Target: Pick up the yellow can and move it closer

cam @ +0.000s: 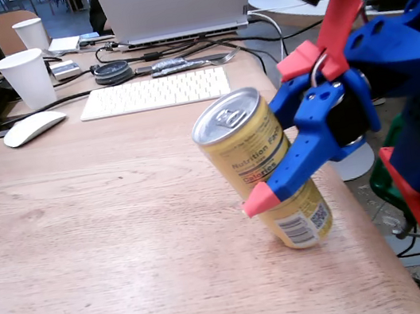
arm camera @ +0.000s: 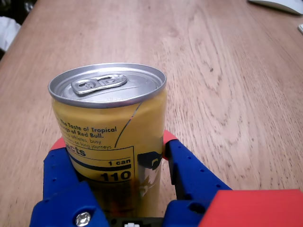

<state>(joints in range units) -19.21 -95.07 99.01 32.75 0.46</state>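
The yellow can [cam: 249,146] is a tall pale-yellow drink can with a silver top and pull tab. In the fixed view it leans with its top to the left, near the table's right edge. Its base is at or just above the wood; I cannot tell which. My blue gripper [cam: 267,184] with red fingertips [cam: 255,203] is shut on the can's middle, reaching in from the right. In the wrist view the yellow can [arm camera: 111,123] fills the space between both fingers of my gripper [arm camera: 113,142]; its lower half is hidden by the jaws.
At the back of the wooden table [cam: 112,246] are a white keyboard [cam: 154,93], a white mouse [cam: 32,127], two white paper cups [cam: 26,79], a laptop [cam: 176,1] and cables [cam: 176,50]. The table's right edge [cam: 366,219] runs just beside the can.
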